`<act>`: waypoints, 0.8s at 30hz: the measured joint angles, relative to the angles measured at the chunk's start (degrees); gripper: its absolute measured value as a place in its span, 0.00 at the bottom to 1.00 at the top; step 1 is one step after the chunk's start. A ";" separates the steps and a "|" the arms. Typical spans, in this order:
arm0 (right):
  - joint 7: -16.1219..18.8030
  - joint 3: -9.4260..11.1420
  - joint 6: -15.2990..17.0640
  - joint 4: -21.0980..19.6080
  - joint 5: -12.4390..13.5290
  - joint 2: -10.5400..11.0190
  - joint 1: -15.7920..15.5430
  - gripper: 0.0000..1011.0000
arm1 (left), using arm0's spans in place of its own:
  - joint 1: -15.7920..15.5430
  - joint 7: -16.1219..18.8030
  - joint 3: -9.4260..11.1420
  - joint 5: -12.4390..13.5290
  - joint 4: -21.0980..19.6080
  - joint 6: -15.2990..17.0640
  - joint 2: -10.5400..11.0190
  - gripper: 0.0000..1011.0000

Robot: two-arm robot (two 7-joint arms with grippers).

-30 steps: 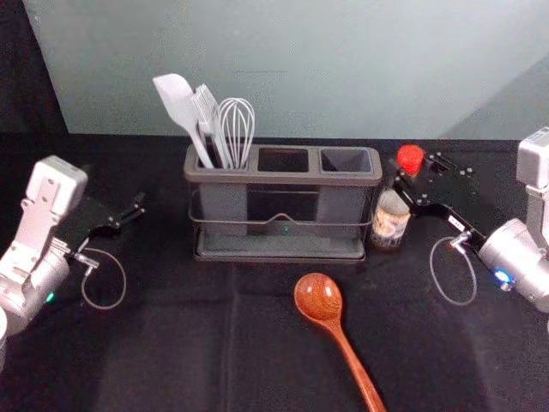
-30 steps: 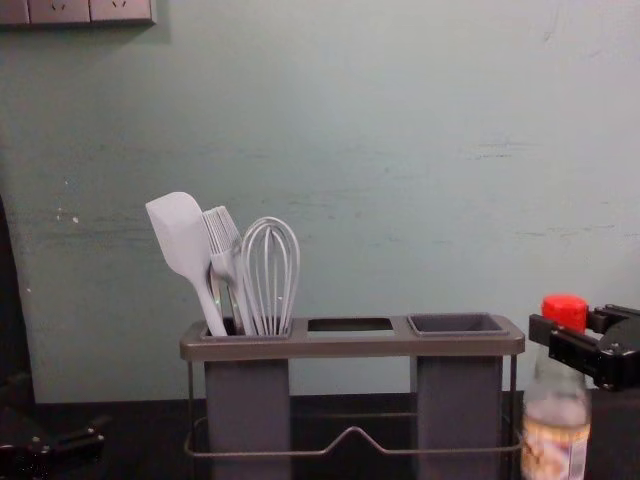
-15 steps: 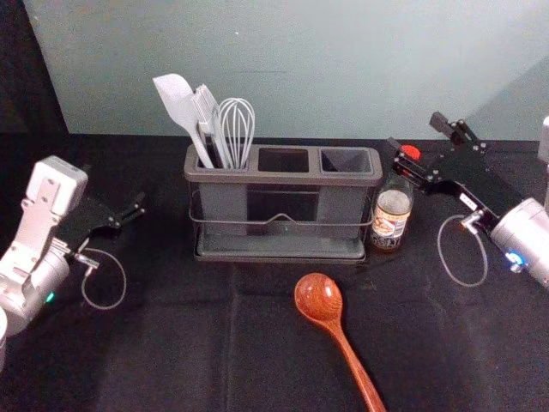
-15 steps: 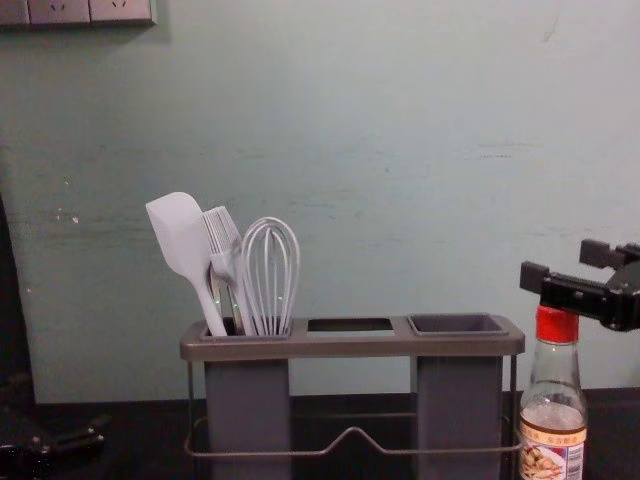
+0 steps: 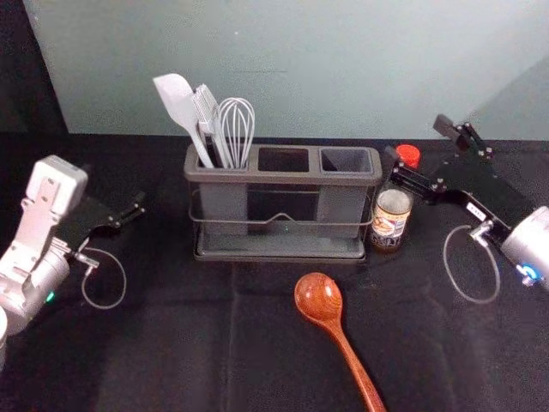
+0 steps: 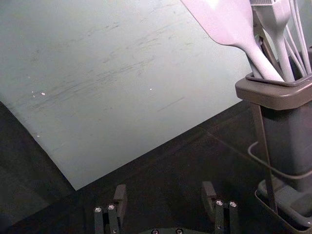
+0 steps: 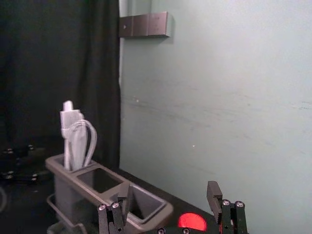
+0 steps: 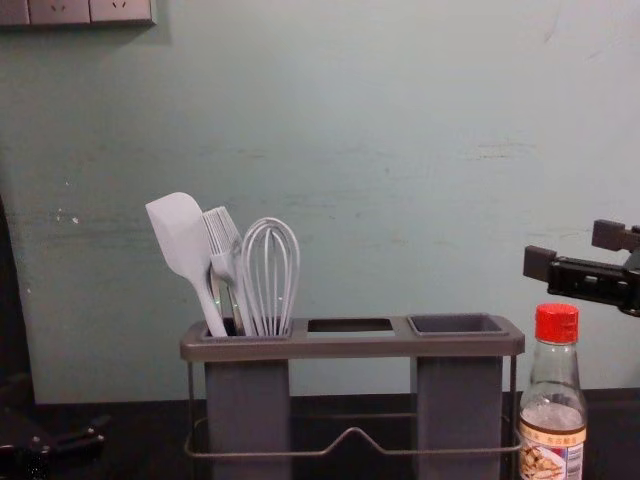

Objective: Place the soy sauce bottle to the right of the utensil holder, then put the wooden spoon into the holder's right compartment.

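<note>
Soy sauce bottle (image 8: 555, 400): upright, just beside the right end of the utensil holder (image 5: 283, 178); we judge it placed.
Right gripper (image 8: 573, 249): spread open near the red cap (image 8: 557, 323), holding nothing.
Wooden spoon (image 5: 346, 345): flat before the holder, bowl toward it, handle slanting rightward to us.
Nearer of 2 arms: right; we need it toward us and leftward, fingers across the handle.
Left gripper (image 6: 164, 190): parked left, open.

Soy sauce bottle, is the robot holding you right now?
No, in the chest view the right gripper hangs open above the red cap of the soy sauce bottle, with a gap between.
</note>
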 joint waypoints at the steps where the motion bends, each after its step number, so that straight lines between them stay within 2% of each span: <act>1: 0.00 0.09 0.11 -1.06 0.26 0.30 -0.85 0.99 | 0.00 0.00 0.00 0.00 0.00 0.00 0.00 0.99; 14: 0.39 0.22 -1.46 -8.83 1.03 2.67 -9.06 0.99 | 0.00 0.00 0.00 0.00 0.00 0.00 0.00 0.99; 20: 0.81 -0.49 -2.08 -10.22 0.84 3.12 -11.29 0.99 | 0.00 0.00 0.00 0.00 0.00 0.00 0.00 0.99; 24: 1.27 -1.72 -2.38 -10.52 0.50 3.21 -12.77 0.99 | 0.00 0.00 0.00 0.00 0.00 0.00 0.00 0.99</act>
